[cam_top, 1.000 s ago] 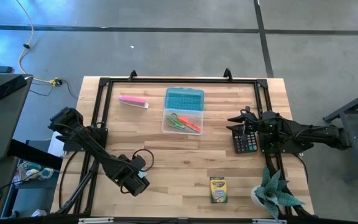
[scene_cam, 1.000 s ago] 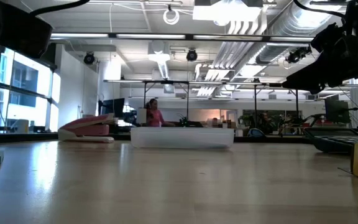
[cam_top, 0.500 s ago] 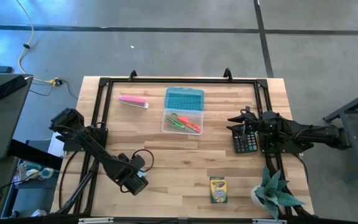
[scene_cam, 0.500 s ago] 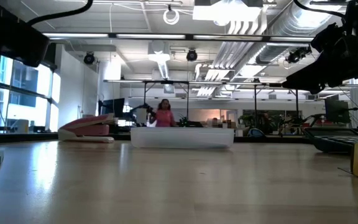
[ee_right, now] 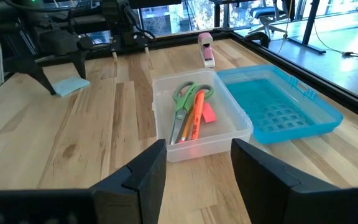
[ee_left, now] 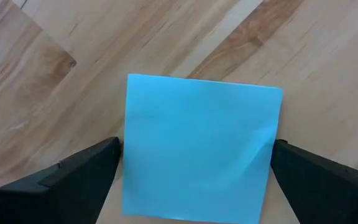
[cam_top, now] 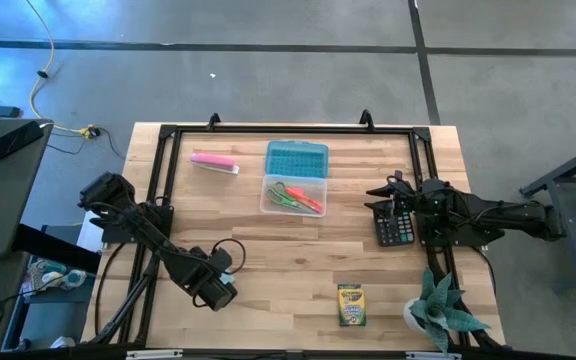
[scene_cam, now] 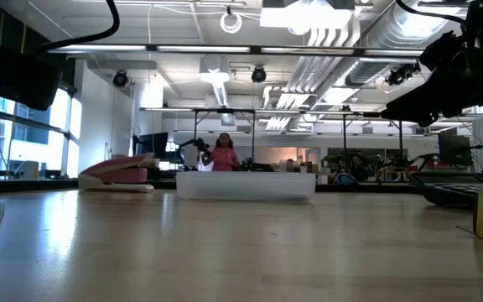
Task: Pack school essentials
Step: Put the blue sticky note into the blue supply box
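left wrist view: the left gripper (ee_left: 197,171) hangs over the light-blue square note pad (ee_left: 199,146), which lies flat on the wooden table (ee_left: 36,81); its fingers (ee_left: 73,177) are spread, one either side of the pad, not clamped on it. seen from above, this is near the table's front left. the right gripper (ee_right: 194,165) is part open and empty above the black calculator (cam_top: 392,226), facing the clear box (ee_right: 199,124) that holds green-handled scissors (ee_right: 182,109), an orange marker (ee_right: 196,115) and a short orange piece (ee_right: 208,112), its blue lid (ee_right: 278,102) open beside it. the yellow-green crayon box (cam_top: 350,304) sits near the front edge
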Robot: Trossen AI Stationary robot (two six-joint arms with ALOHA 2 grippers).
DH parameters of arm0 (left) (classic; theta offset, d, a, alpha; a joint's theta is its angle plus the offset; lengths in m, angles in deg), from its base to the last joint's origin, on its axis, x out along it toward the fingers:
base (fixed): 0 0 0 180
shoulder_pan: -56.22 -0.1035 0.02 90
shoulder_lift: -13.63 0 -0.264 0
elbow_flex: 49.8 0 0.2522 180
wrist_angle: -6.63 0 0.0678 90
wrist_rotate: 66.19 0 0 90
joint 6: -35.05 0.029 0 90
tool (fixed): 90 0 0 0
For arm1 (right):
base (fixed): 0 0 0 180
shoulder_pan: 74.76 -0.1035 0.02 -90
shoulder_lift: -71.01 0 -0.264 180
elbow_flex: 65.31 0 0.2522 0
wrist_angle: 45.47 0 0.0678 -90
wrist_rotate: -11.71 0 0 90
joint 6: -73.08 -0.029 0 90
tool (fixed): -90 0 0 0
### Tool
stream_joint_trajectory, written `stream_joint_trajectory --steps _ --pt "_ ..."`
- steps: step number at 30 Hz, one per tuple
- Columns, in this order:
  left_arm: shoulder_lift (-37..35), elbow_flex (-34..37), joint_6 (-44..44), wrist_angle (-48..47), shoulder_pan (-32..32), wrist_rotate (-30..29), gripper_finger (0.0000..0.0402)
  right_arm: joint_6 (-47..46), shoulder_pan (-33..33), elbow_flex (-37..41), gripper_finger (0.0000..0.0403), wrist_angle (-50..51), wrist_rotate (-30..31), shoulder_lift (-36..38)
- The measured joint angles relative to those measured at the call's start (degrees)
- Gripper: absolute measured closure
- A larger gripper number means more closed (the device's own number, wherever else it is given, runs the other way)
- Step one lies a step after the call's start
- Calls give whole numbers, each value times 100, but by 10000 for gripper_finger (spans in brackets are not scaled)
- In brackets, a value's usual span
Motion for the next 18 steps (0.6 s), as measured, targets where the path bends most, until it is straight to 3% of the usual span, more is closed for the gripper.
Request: stream_joint_trajectory --steps 6,18 --pt "5 27 2 15 -2 27 15 1 0 0 231 0 2 0" --pt "16 39 100 84 -168 -122 103 2 2 0 231 -2 0 0"
